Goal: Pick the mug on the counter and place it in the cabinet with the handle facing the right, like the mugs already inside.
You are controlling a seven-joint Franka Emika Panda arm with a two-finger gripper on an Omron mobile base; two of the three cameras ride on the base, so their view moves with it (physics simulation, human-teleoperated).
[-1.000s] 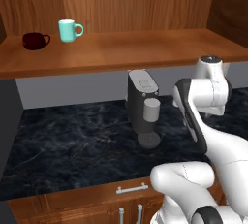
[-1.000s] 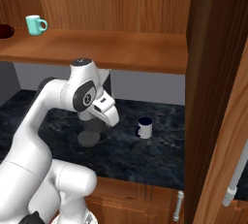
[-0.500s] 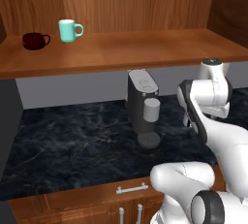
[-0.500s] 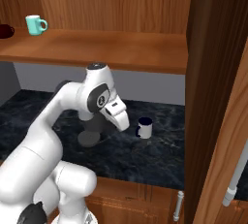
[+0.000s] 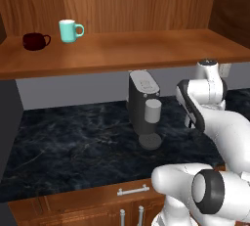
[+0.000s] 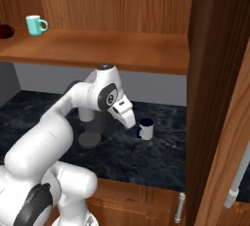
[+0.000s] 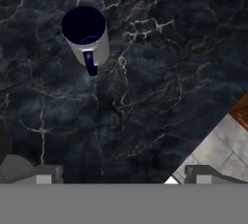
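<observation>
The grey mug (image 6: 145, 128) with its dark navy inside stands upright on the black marble counter (image 6: 161, 154), right of the coffee machine. From above, the mug (image 7: 87, 36) sits at the upper left, its navy handle (image 7: 90, 64) pointing toward the bottom of the hand view. My gripper (image 7: 123, 177) is open, fingers wide apart with nothing between them. It hovers over bare counter (image 7: 169, 48), apart from the mug. My gripper (image 6: 131, 124) hangs just left of the mug. On the cabinet shelf (image 5: 141, 49) stand the teal mug (image 5: 70, 30) and the maroon cup (image 5: 35, 41).
A dark coffee machine (image 5: 144, 105) stands at the back middle of the counter, left of my arm. A tall wooden cabinet side (image 6: 215, 98) rises right of the mug. Drawers with metal handles (image 5: 133, 190) sit under the counter. The counter's front edge (image 7: 240, 111) and floor tiles (image 7: 218, 150) lie lower right.
My arm has swung to the right, away from the coffee machine, bringing the hand down close beside the grey mug. The mug and the shelf mugs have not moved.
</observation>
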